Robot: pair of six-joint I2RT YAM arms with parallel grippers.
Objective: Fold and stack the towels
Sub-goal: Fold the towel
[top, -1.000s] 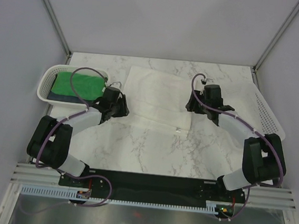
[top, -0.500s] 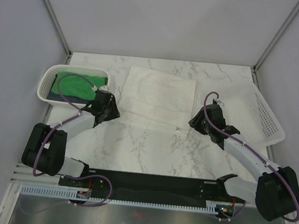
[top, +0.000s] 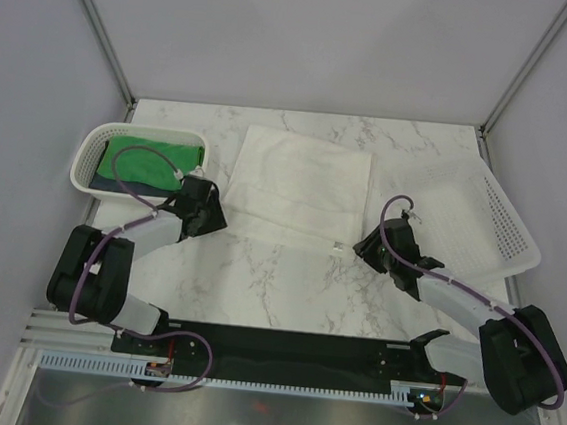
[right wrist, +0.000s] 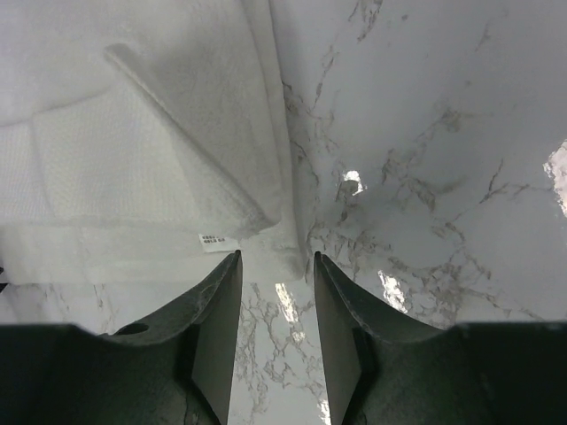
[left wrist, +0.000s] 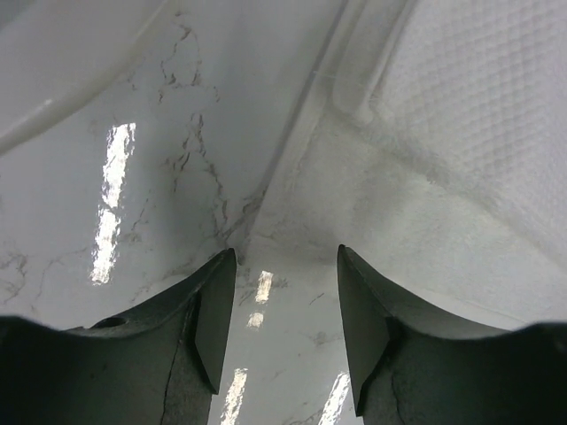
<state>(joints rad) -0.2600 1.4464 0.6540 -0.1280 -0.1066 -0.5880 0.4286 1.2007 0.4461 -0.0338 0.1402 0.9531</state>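
The white towel (top: 301, 184) lies folded flat on the marble table, its tag at the near right corner. My left gripper (top: 206, 213) sits low at its near left corner, open, with only bare marble between the fingers (left wrist: 286, 266); the towel's corner (left wrist: 425, 150) lies just ahead of the tips. My right gripper (top: 366, 247) is open at the near right corner (right wrist: 277, 261), and the towel's edge (right wrist: 133, 159) with its tag (right wrist: 213, 240) sits right at the fingertips. The green towel (top: 148, 159) lies in the left basket on top of the navy towel (top: 115, 186).
A white perforated basket (top: 91, 149) stands at the left, close behind my left arm. A second, wider white basket (top: 474, 216) lies at the right, beside the towel. Grey walls enclose the table on three sides.
My right gripper has closed a little and drawn back and down to the white towel's near right corner. My left gripper shifted slightly left and nearer, opening a little.
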